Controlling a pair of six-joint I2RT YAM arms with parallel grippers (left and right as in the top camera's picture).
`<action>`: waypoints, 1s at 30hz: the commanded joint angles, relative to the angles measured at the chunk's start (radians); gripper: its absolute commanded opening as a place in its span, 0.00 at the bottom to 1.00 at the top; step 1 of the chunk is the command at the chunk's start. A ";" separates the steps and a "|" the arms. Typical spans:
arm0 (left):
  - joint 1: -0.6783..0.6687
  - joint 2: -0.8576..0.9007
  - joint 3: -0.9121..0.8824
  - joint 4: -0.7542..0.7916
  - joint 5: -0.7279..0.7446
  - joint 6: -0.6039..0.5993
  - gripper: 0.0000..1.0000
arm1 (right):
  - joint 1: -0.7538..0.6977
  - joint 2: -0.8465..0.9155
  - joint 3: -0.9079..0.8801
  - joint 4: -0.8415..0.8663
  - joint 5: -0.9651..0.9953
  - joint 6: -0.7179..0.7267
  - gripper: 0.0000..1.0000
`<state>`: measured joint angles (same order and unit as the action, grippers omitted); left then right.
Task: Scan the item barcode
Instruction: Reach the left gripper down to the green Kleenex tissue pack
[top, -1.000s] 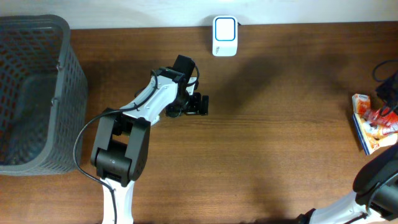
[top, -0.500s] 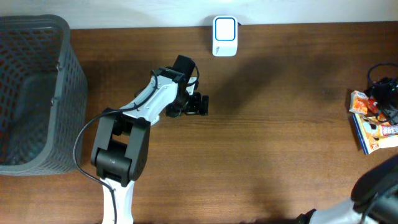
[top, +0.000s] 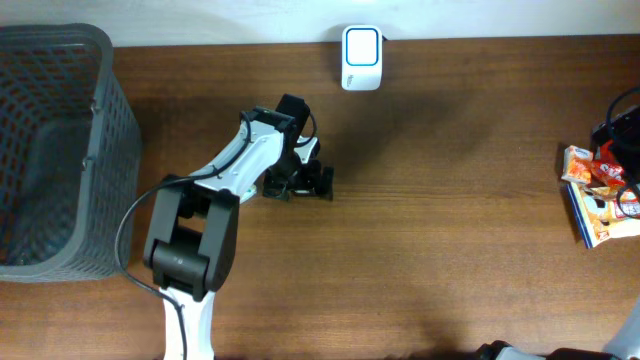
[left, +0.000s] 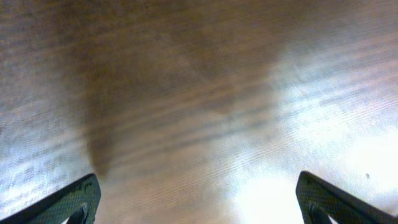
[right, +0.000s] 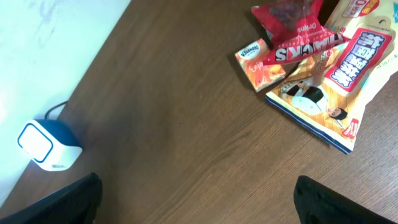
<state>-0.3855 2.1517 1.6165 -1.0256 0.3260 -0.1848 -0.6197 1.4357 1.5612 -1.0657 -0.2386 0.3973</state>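
Clearly empty, the right end effector (right: 199, 202) gapes wide; the snack packets (right: 311, 62) lie on the bench (right: 186, 124) ahead of it, untouched. The left end effector (left: 199, 199) is open too, well apart from them.

Snack packets (right: 317, 62) (scanner (right: 46, 146) well apart)

A small orange box (right: 257, 64), what looks like a red wrapper (right: 292, 22) and a flat blue-edged packet (right: 323, 106) lie overlapping at the table's (top: 450, 200) right edge. The white, blue-faced scanner (top: 361, 57) sits well apart, rear centre.
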 joint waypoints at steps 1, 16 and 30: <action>0.002 -0.187 0.024 -0.019 -0.024 0.045 0.99 | -0.002 0.016 0.002 -0.001 -0.016 0.004 0.98; 0.003 -0.463 -0.045 -0.156 -0.627 -0.096 0.99 | -0.002 0.024 0.002 -0.001 -0.016 0.004 0.98; 0.175 -0.462 -0.266 0.094 -0.531 -0.100 0.99 | -0.002 0.024 0.002 -0.001 -0.016 0.004 0.98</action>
<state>-0.2546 1.6783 1.4105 -0.9947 -0.2840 -0.2832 -0.6193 1.4544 1.5612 -1.0676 -0.2501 0.3973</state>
